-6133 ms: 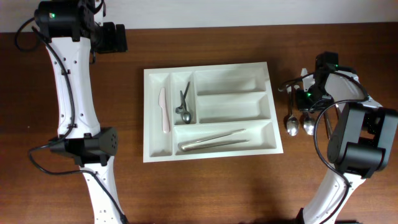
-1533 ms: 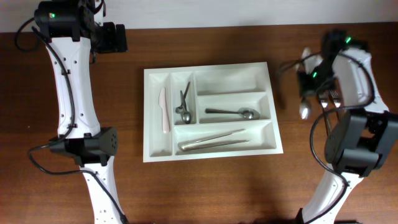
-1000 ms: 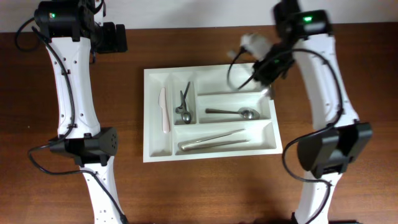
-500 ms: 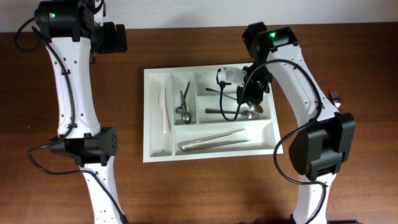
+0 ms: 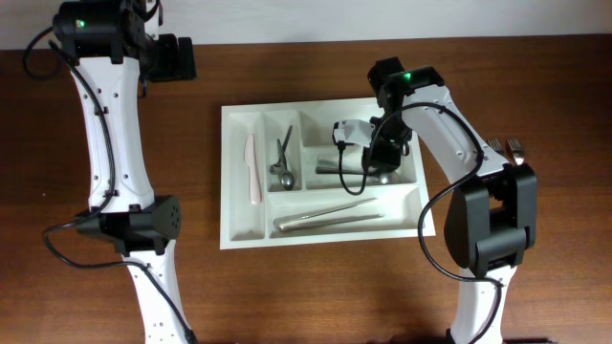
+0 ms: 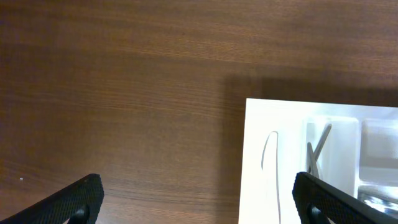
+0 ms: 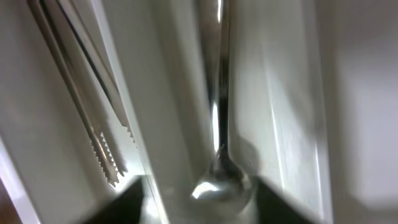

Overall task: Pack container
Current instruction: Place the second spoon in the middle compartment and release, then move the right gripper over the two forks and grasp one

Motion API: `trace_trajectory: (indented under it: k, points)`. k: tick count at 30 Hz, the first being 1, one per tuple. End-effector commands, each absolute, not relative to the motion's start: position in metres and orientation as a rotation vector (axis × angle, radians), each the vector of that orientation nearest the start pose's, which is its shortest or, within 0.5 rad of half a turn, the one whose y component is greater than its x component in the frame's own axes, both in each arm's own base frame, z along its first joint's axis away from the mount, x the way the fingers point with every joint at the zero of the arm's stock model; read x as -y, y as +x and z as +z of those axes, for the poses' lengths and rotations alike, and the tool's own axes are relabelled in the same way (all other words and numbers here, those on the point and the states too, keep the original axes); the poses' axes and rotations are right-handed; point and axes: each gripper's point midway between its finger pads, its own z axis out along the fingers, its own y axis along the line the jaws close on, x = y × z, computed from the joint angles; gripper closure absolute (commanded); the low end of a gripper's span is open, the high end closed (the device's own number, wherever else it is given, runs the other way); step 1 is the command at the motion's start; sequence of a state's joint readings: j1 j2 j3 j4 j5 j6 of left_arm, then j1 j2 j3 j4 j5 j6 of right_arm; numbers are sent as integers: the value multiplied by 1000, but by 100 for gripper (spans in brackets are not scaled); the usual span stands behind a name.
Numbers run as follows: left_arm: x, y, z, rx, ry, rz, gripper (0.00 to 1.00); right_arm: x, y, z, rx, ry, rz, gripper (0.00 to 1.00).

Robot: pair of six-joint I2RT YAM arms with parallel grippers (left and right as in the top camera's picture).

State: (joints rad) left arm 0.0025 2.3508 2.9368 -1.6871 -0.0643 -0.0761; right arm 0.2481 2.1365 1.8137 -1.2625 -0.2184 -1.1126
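The container (image 5: 236,229) is a large white tray in the middle of the table. My right gripper (image 5: 368,161) hangs low over its middle long compartment. In the right wrist view, its jaws (image 7: 202,205) stand apart, with a metal spoon (image 7: 219,180) lying between them, bowl toward the camera. That view is blurred. More spoon metal (image 5: 330,170) shows in that compartment from overhead. My left gripper (image 6: 199,202) stands wide open and empty over bare wood, beside the container's corner (image 6: 258,124).
Metal tongs (image 5: 330,216) lie in the near long compartment, also the tongs (image 7: 84,81) at the wrist view's left. A white knife (image 5: 252,169) and a spoon (image 5: 283,162) fill the two narrow compartments. A fork (image 5: 513,147) lies on the table at the right.
The right arm swung from the table's right side to over the tray carrying a spoon, lowered into the middle compartment, and its jaws came apart. The left arm has not moved.
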Motion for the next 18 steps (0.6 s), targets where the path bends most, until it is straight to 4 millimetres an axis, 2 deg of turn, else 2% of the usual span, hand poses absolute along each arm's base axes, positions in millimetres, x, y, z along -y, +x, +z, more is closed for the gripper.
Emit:
trace_trajectory:
  k: [1, 5, 8, 10, 13, 15, 16, 18]
  points:
    - [-13, 487, 274, -2647, -140, 63, 1, -124, 396, 77, -2478, -1764, 291, 19]
    - [-13, 487, 274, -2647, -140, 63, 1, -108, 410, 94, -2614, -1487, 270, 11]
    - [-13, 487, 274, -2647, -140, 63, 1, -83, 418, 121, -2714, -1224, 256, 5]
    - [-13, 487, 274, -2647, -140, 63, 1, -65, 418, 138, -2763, -1084, 258, 0]
    - [-13, 487, 274, -2647, -140, 63, 1, -41, 413, 161, -2804, -889, 348, 1]
    - [-13, 487, 274, -2647, -140, 63, 1, -30, 416, 168, -2825, -729, 388, 1]
    - [-13, 487, 274, -2647, -140, 63, 1, -12, 418, 170, -2867, -527, 397, 1]
    - [-13, 487, 274, -2647, -140, 63, 1, 12, 418, 170, -2897, -348, 396, 1]
